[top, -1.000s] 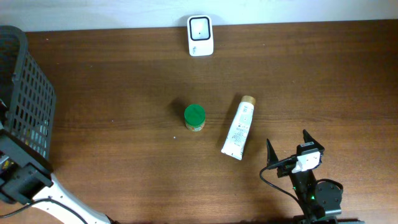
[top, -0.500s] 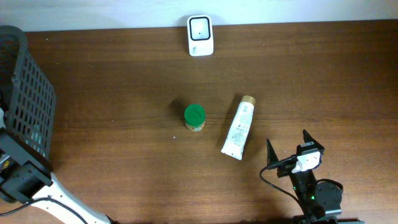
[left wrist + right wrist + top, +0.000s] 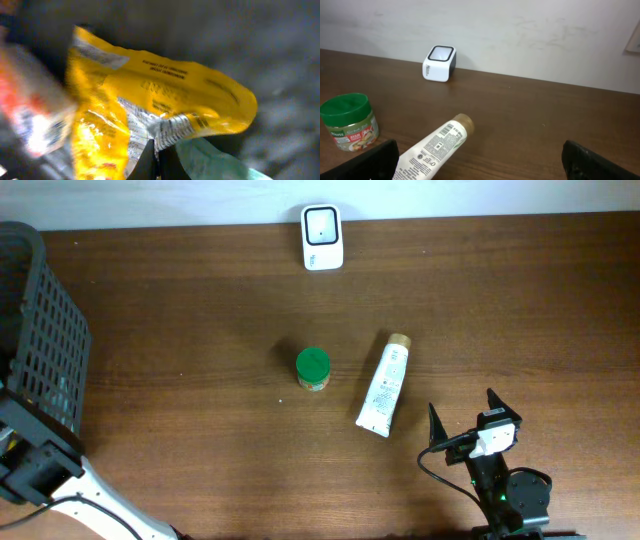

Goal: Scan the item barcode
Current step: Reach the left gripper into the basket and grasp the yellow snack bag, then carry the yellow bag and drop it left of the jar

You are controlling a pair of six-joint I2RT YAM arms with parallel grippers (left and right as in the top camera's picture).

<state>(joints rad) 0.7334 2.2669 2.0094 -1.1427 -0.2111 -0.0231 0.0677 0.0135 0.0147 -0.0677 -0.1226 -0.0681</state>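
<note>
Left pincer point(image 3: 156, 150) clamped on the silver seam of a crinkled yellow packet point(image 3: 165, 95) among other packs in the dark basket point(image 3: 40, 330), right pincer point(image 3: 461, 404) spread wide, empty, over the desk point(image 3: 200, 300) front, white scanner point(image 3: 322, 237) at far edge

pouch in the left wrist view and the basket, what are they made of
Pouch: likely thin foil-lined plastic film, glossy; crinkled, with a silvery crimped edge. Basket: dark, matte, probably moulded plastic, going by its even grid of holes; coated metal possible.
</note>
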